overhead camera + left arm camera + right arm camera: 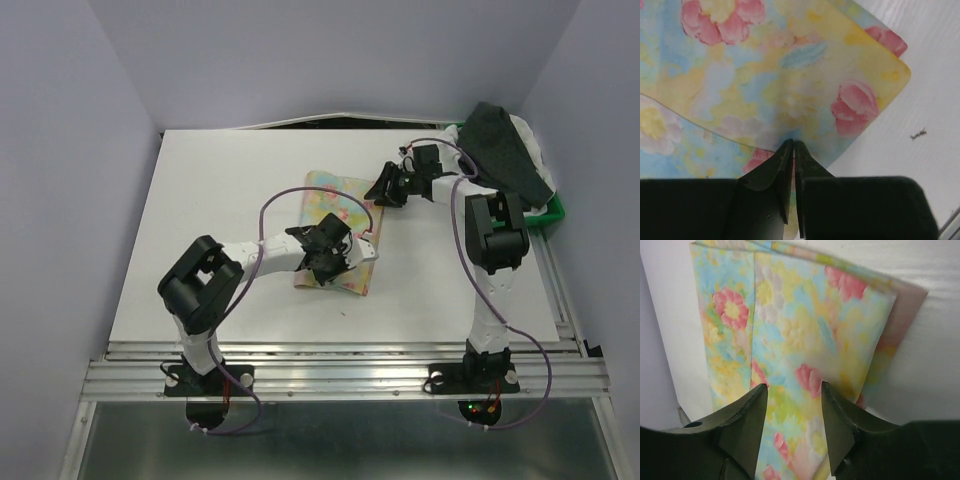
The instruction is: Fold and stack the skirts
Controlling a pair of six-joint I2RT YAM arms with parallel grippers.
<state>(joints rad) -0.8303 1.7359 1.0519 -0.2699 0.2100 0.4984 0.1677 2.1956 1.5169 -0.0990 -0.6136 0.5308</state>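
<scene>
The table (200, 250) is white and flat. Pale purple walls stand around it: the back wall (330, 50), the left wall (60, 150) and the right wall (600, 120). A thin dark gap (300, 122) runs along the far edge of the table. At the near edge lie long silver rails (340, 365). Below them is a shiny grey metal sheet (350, 440). The light is soft and even. A tiny dark speck (918, 134) sits on the white top.

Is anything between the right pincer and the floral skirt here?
Nothing visible stands in the way. The right pincer is open and points straight at the floral skirt, and no other object lies between its fingertips and the cloth.
</scene>
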